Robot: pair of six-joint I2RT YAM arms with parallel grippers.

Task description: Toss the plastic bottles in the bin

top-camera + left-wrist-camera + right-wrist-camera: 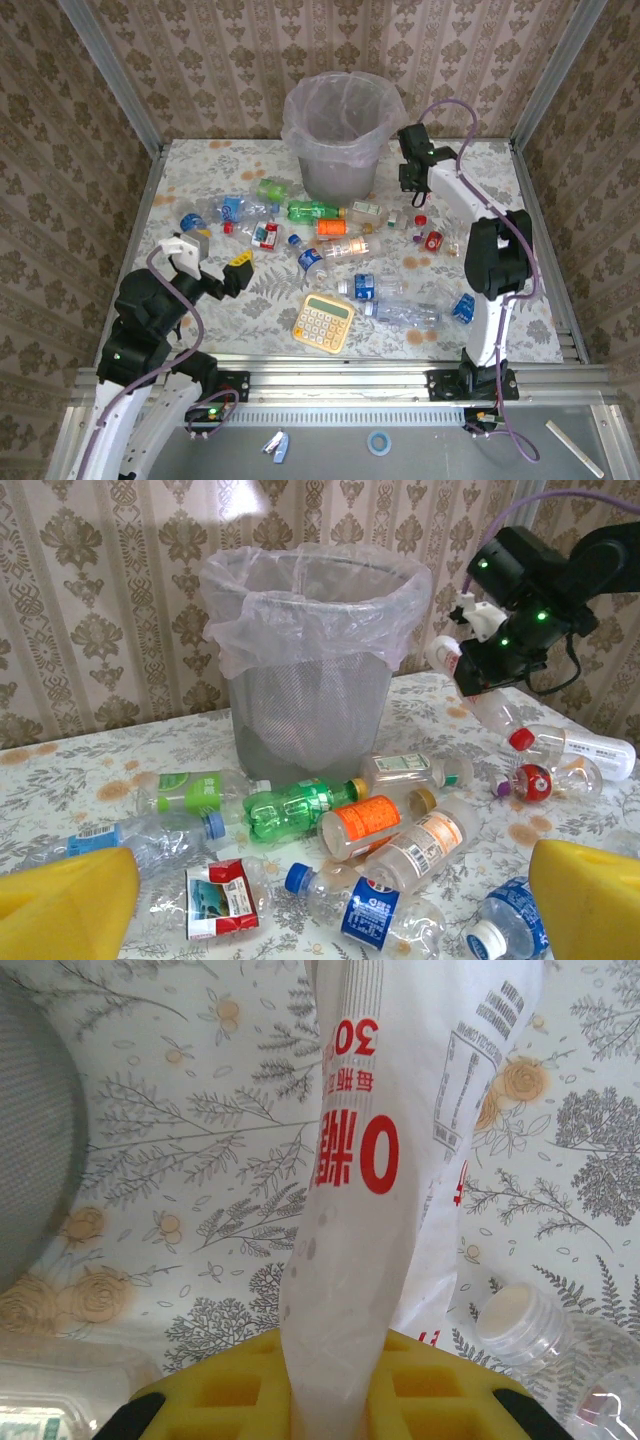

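Observation:
The bin [300, 122] is a round grey basket with a pinkish bag liner, at the back of the table and straight ahead in the left wrist view [310, 710]. Just right of it, my right gripper [412, 192] [335, 1400] is shut on a clear plastic bottle with a white, red-lettered label [400, 1160] [495, 708], held a little above the cloth. Several plastic bottles lie in front of the bin, among them a green one [312, 210] [300, 808] and an orange-labelled one [335, 228] [375, 823]. At the front left, my left gripper [212, 262] [325, 900] hangs open with nothing in it.
A yellow calculator [324, 322] lies near the front edge. More crushed bottles lie at the right [432, 240] and front right [405, 312]. Another bottle's white cap [515, 1320] sits under the right gripper. Papered walls close the table in.

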